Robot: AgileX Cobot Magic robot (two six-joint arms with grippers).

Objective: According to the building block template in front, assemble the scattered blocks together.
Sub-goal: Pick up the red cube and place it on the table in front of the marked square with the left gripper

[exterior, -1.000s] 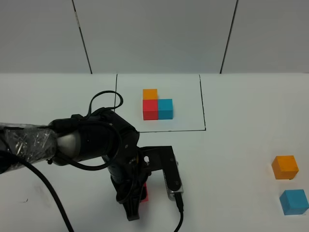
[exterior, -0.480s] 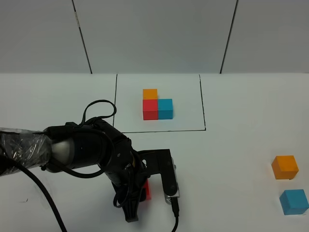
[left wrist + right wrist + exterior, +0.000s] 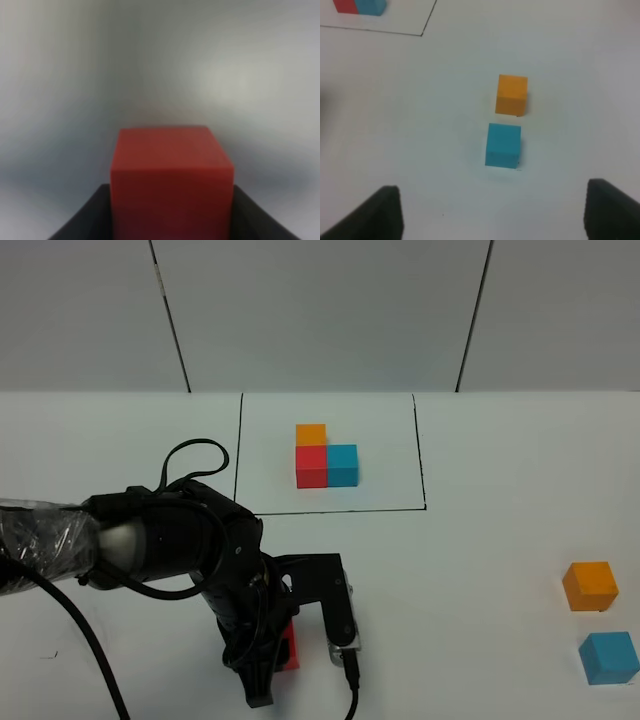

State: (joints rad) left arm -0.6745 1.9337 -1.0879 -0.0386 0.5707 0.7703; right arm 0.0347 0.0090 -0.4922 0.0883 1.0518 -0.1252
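The building block template (image 3: 326, 462), an orange, red and cyan L-shaped cluster, sits inside a thin black frame at the back centre. My left gripper (image 3: 283, 652) is near the front of the table, left of centre. It is shut on the red cube (image 3: 292, 648), which the arm mostly hides. In the left wrist view the red cube (image 3: 171, 175) fills the space between the dark fingers (image 3: 80, 220). The orange cube (image 3: 590, 585) and the cyan cube (image 3: 609, 657) lie at the front right, slightly apart. My right gripper (image 3: 495, 220) is open, back from the cyan cube (image 3: 503, 145) and the orange cube (image 3: 511, 94).
The left arm (image 3: 150, 545), wrapped in plastic with black cables, reaches in from the left edge. The black frame line (image 3: 422, 465) marks the template's area. A corner of the template (image 3: 359, 6) shows in the right wrist view.
My left gripper has moved left and toward the table's front edge, carrying the red cube with it. The orange and cyan cubes have not moved.
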